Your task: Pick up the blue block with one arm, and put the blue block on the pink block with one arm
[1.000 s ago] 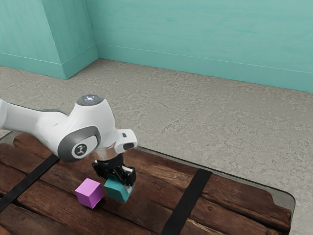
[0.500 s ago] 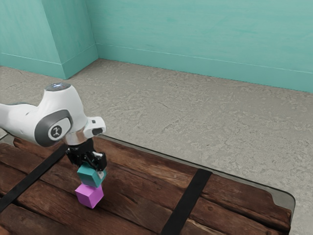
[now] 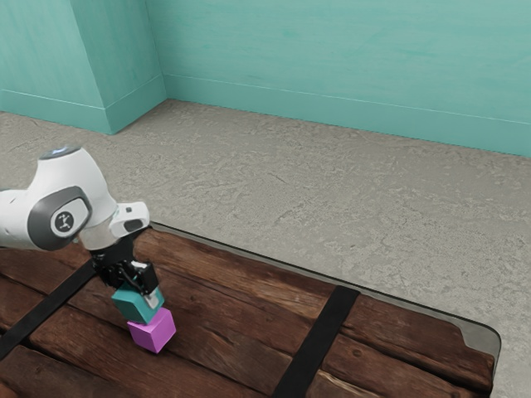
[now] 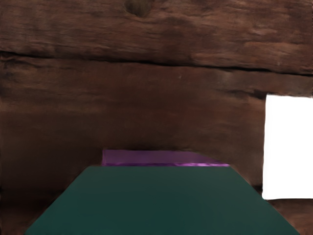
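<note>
My black gripper is shut on the teal-blue block, with a finger on each side of it. The block hangs just above the pink block, offset a little toward the exterior view's left, and I cannot tell whether the two touch. The pink block rests on the dark wooden table. In the wrist view the blue block spreads wide under the hand, and a thin strip of the pink block shows past its far edge.
Two black bands cross the planks: one toward the exterior view's right, one at its left. A white patch shows beside the blocks in the wrist view. Grey floor and teal walls lie beyond the table's edge.
My arm has carried the blue block toward the exterior view's left, from beside the pink block to over it, and lowered it slightly. The pink block has not moved.
</note>
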`<state>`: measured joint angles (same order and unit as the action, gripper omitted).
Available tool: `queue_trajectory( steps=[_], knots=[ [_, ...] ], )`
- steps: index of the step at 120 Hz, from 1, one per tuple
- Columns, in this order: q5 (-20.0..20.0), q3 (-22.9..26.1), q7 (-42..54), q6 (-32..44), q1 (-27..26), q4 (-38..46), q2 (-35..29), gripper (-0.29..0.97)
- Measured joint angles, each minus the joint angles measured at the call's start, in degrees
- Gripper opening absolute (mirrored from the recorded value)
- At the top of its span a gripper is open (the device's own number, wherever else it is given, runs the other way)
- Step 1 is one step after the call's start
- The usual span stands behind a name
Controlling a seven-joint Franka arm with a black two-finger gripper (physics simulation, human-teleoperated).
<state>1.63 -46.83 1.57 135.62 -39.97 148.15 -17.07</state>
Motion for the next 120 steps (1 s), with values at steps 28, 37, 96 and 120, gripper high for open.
queue_trajectory(
  steps=[28, 37, 96, 120],
  knots=[
    [-0.1, -0.4, 2.6, 0.2, -1.1, 0.4, -0.5, 0.38],
    [-0.1, -0.4, 3.2, 0.3, -1.2, 0.4, -0.6, 0.38],
    [-0.3, -0.8, 6.6, -0.6, -2.0, 0.1, -3.8, 0.64],
    [0.2, -0.1, 7.5, -2.5, -2.0, -2.7, -6.6, 0.66]
  ],
)
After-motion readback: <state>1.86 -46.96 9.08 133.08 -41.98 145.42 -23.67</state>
